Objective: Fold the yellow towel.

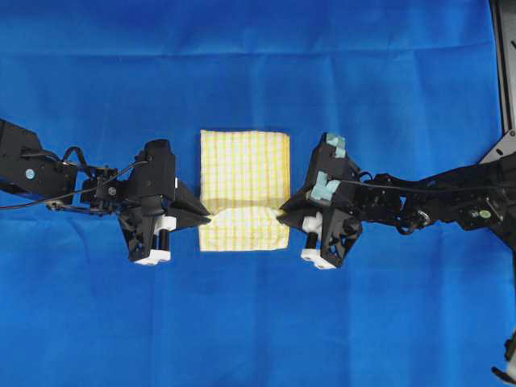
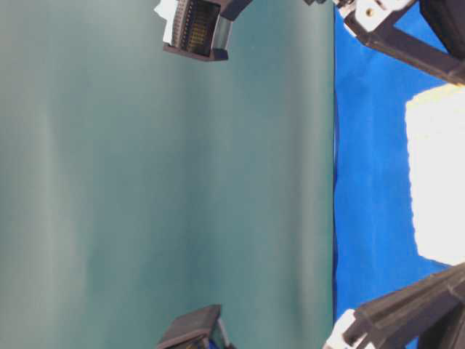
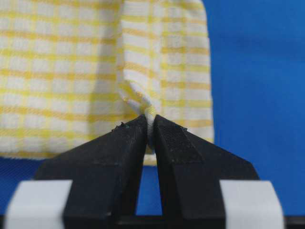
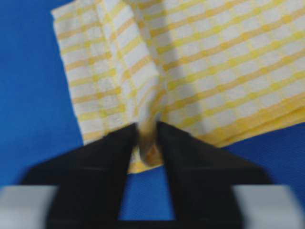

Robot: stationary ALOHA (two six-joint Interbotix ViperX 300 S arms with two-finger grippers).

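A: Two grippers, both pinched tight on cloth. Left wrist view first: the left gripper (image 3: pixel 150 128) has its black fingertips (image 3: pixel 125 143) drawn together on a small gathered tuck at the edge of the yellow towel (image 3: pixel 71 71). No gap between the pads beyond the cloth itself.

B: And the other side?

A: Same. In the right wrist view the right gripper (image 4: pixel 147 138) is clamped on a raised pleat of the towel's edge. That view is soft; the fingers read only as dark wedges.

B: Towel appearance?

A: White ground, thin yellow checks, solid yellow hem. It is already doubled, with stacked edges showing along one side in the right wrist view. A ridge runs across it between the two pinch points, so the strip nearer the camera side sits slightly puckered.

B: Location?

A: From overhead, the towel (image 1: pixel 244 190) lies mid-frame on the blue cloth (image 1: pixel 258 64), directly between the left gripper (image 1: pixel 205 216) and the right gripper (image 1: pixel 284 213), each touching an opposite edge at about the same height.

B: Anything unclear?

A: The table-level view is turned sideways. Most of it is a plain grey-green backdrop (image 2: pixel 145 174); the towel (image 2: pixel 436 182) shows as an overexposed white patch, pattern lost, cut by the frame edge. Arm parts sit cropped at the corners.
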